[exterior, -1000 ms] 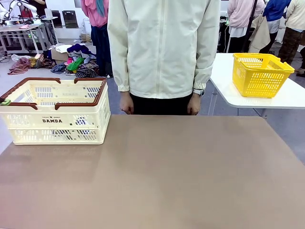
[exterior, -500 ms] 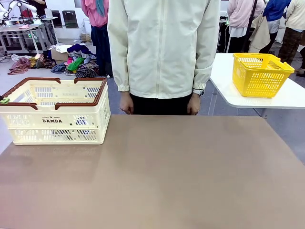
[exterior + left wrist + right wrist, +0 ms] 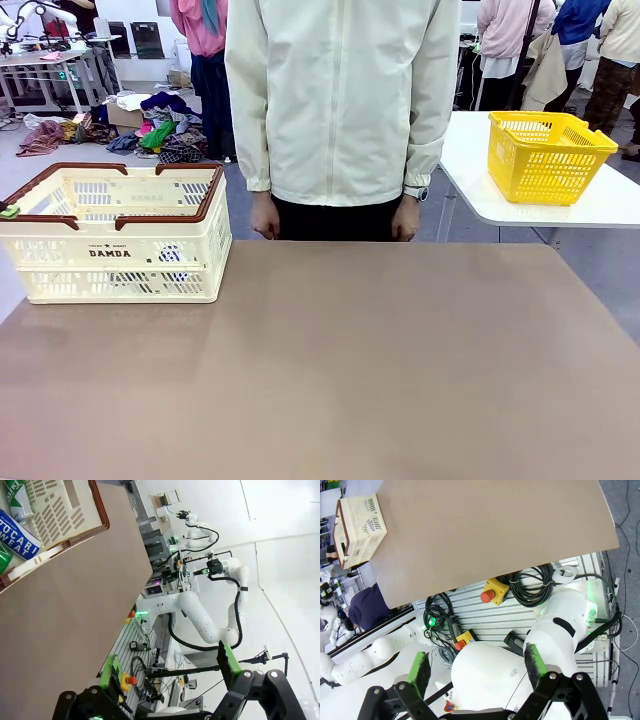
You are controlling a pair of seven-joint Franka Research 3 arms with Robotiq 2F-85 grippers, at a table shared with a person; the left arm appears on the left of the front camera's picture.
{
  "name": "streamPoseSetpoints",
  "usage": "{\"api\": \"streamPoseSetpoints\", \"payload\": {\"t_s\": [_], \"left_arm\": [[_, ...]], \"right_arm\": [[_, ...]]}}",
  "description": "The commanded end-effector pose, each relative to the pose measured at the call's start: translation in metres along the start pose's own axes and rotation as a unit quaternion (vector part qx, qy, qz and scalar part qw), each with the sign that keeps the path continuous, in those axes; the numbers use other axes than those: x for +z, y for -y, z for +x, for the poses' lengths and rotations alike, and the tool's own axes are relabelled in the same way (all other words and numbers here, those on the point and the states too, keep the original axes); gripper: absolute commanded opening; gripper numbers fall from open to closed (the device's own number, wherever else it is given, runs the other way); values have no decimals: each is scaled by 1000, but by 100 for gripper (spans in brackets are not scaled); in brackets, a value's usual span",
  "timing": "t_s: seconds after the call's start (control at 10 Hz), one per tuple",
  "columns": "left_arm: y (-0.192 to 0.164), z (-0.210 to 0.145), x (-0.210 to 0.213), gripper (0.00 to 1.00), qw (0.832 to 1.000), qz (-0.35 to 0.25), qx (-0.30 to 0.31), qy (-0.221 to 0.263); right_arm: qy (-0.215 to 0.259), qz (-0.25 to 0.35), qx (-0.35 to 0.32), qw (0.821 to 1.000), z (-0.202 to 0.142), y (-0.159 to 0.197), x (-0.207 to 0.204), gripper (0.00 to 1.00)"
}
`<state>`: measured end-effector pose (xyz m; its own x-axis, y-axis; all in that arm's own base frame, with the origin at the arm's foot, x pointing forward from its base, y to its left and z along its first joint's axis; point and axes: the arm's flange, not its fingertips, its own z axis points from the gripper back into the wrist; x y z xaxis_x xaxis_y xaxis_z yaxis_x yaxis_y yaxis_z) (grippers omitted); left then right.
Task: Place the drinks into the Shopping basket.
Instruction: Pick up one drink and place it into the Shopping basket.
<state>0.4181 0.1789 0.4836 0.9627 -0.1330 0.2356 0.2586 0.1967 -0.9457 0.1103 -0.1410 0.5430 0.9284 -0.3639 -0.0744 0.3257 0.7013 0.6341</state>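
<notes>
Currently: Shopping basket (image 3: 110, 250) at counter's (image 3: 330, 370) far-left corner, blue can (image 3: 17, 534) and green can (image 3: 16, 497) inside. Left pincer (image 3: 170, 672) agape, empty; right pincer (image 3: 477, 667) likewise.

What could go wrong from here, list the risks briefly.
1. The Shopping basket sits near the corner of the table with the blue can and green can inside; a careless arm sweep could push it off.
2. The person's hands hang by the far edge; reaching there might hit them.
</notes>
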Motion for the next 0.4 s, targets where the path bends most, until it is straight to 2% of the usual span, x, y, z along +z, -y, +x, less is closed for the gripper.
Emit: {"api": "streamPoseSetpoints", "payload": {"t_s": [0.0, 0.3], "left_arm": [[0, -3, -2, 100, 1000, 4, 2, 1], [0, -3, -2, 100, 1000, 4, 2, 1]], "right_arm": [[0, 7, 11, 1000, -9, 4, 3, 100], [0, 7, 11, 1000, -9, 4, 3, 100]]}}
